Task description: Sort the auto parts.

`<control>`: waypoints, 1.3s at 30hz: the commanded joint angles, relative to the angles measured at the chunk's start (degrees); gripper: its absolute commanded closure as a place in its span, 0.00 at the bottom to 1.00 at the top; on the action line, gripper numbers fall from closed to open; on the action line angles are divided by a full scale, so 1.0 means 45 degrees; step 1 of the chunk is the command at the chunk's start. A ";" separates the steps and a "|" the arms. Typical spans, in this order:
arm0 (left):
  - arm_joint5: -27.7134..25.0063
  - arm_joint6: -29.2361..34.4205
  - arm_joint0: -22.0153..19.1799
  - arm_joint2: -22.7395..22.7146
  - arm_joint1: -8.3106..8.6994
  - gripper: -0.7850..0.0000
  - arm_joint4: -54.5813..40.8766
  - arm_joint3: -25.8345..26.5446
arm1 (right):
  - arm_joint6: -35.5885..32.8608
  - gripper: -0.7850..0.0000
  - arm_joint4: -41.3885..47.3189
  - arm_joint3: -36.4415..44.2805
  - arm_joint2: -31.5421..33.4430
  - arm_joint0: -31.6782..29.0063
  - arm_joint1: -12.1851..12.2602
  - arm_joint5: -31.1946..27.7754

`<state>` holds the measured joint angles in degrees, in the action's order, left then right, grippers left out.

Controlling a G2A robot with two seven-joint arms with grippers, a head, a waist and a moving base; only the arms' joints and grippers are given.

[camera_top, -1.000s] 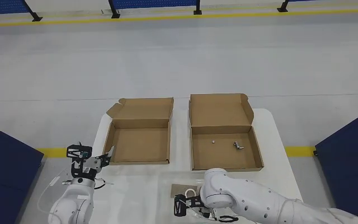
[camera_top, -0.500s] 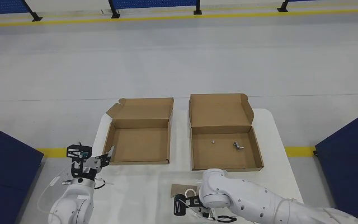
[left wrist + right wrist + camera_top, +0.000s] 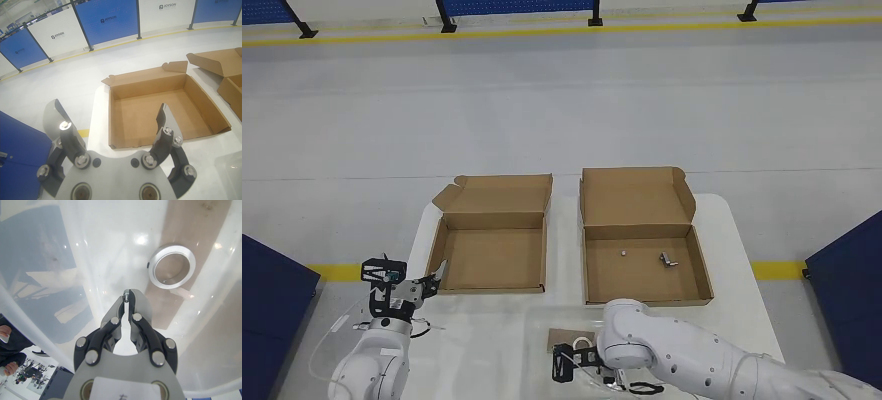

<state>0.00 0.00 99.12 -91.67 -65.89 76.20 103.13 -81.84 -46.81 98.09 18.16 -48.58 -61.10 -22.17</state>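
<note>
The right gripper (image 3: 127, 295) is closed in by the curved walls of a clear tub (image 3: 208, 332), and a metal ring (image 3: 171, 248) is seen near its tips. The left box (image 3: 492, 258) and the right box (image 3: 642, 278) can be entered from above. A strip of table (image 3: 564, 260) is left between them.

A: What are the boxes made of?
B: The left box (image 3: 489, 262) and the right box (image 3: 642, 278) are both matt brown cardboard. They sit on a smooth, glossy white tabletop (image 3: 492, 322).
A: And the parts?
B: The ring (image 3: 171, 249) is satin silver metal and the small stud (image 3: 126, 294) is bright metal. The tub (image 3: 105, 237) is glossy translucent plastic. The right claw (image 3: 127, 298) and the left claw (image 3: 110, 104) are brushed metal with a black ribbed lining.
</note>
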 commanded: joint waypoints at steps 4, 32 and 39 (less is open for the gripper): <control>0.0000 0.0000 0.0000 0.0000 0.0000 0.00 0.0000 0.0000 | -0.0529 1.00 -0.0045 0.0877 0.0480 -0.0063 0.0317 0.0470; 0.0000 0.0000 0.0000 0.0000 0.0000 0.00 0.0000 0.0000 | 0.1614 1.00 0.4106 0.0888 0.4125 -0.1248 0.1994 -0.1675; 0.0000 0.0000 0.0000 0.0000 0.0000 0.00 0.0000 0.0000 | 0.3322 1.00 0.6573 0.0504 0.5294 -0.1996 0.3477 -0.3383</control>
<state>0.00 0.00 99.12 -91.67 -65.89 76.20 103.13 -67.83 -18.55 100.53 41.68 -57.23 -46.45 -36.46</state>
